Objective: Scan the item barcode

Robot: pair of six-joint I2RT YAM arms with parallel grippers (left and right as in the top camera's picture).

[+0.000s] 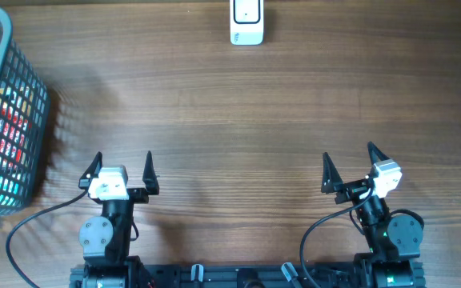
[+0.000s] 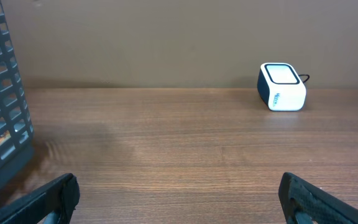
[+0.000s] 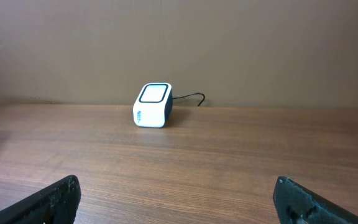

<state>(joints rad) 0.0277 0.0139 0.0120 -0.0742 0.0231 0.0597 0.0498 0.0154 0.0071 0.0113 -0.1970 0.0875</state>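
**A:** Why are both arms sitting so low at the near edge?

**B:** I read it as a ready stance. The left pincer (image 1: 122, 160) and the right pincer (image 1: 348, 154) each have their jaws spread wide with nothing between them. Their fingertips aim across the tabletop (image 1: 230, 104) toward the far side, and neither touches anything.

**A:** And the thing to be scanned?

**B:** It isn't out on the wood. The only candidates are the colourful packets (image 1: 0, 132) inside the grey mesh basket (image 1: 32, 112) at the left edge, seen through its wall. I cannot tell which one is meant, or where its barcode sits.

**A:** Where is the scanner?

**B:** The white barcode scanner (image 1: 246, 22) sits at the far edge, roughly midway between the two arms and well apart from both. The wrist views show its window on top. I take that to be why it is placed there, since either arm could present a packet over it. Its thin black cable (image 3: 188, 96) trails off behind it, away from the working space.

**A:** Is anything in the way?

**B:** Between the pincers and the scanner there is only bare wood. The obstacle is the basket itself, whose tall mesh wall stands near the left pincer on its left. I judge that arm would have to rise over the rim and reach down inside, where the packets look crowded together. The right arm is well apart from the basket.
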